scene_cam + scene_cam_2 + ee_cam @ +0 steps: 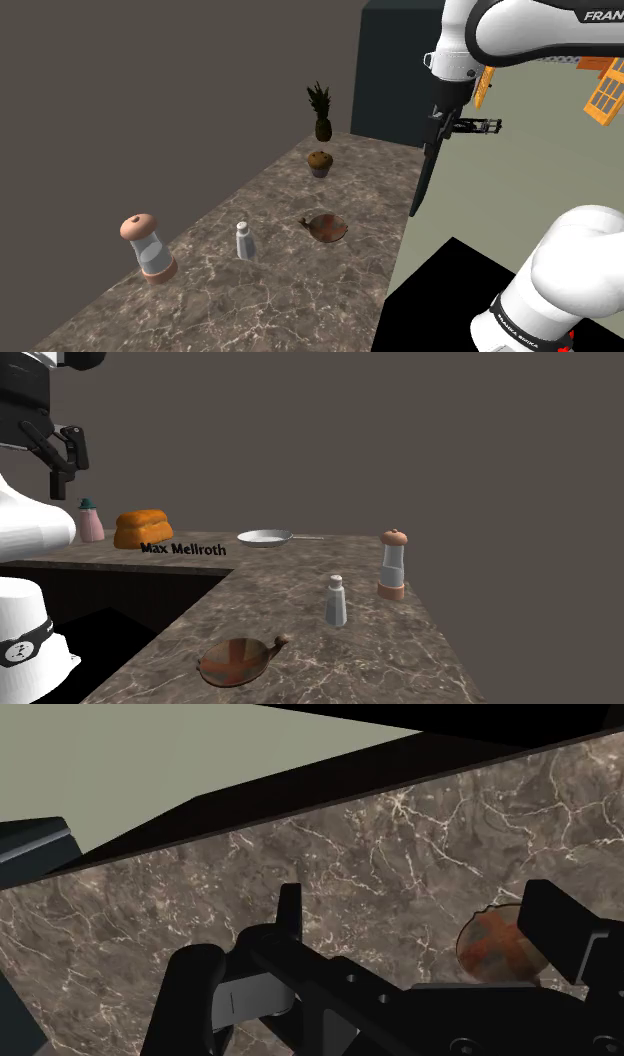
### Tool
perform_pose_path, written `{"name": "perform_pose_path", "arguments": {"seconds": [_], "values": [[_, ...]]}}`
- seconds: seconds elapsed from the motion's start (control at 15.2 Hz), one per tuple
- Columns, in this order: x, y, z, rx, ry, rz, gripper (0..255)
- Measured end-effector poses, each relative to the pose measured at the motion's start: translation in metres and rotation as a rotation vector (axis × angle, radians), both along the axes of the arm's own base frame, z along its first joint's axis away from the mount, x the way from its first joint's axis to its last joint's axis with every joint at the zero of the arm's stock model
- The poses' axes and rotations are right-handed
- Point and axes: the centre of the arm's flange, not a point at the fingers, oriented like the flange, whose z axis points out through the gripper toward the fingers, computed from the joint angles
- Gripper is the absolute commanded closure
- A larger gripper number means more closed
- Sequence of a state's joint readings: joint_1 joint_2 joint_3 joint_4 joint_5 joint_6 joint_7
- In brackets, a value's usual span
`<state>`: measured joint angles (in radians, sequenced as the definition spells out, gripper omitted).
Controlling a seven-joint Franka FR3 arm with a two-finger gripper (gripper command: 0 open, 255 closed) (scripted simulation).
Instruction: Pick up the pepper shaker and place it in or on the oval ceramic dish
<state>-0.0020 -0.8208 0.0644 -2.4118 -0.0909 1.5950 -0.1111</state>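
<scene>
The claw (492,126) is held high in the air, out beyond the edge of the marbled surface (285,305). In the wrist view its two fingers are seen standing apart, clasping nothing. The pepper shaker (244,241), small and grey with a paler cap, is stood upright on the surface, well apart from the claw. The brown oval dish (326,228) is found near it, between the shaker and the arm. A taller grinder (148,248) with a rounded brown top is placed on the shaker's other side. A muffin (320,163) and a pineapple (321,112) are set further along the surface.
</scene>
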Motion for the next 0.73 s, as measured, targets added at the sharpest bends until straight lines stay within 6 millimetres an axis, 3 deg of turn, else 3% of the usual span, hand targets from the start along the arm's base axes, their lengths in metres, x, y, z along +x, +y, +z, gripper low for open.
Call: {"name": "perform_pose_path", "arguments": {"seconds": [0.2,0.73], "values": [[0.007,0.012,-0.006,0.002,0.003,-0.003,0],[0.056,0.092,-0.045,0.019,0.019,-0.027,0]]}}
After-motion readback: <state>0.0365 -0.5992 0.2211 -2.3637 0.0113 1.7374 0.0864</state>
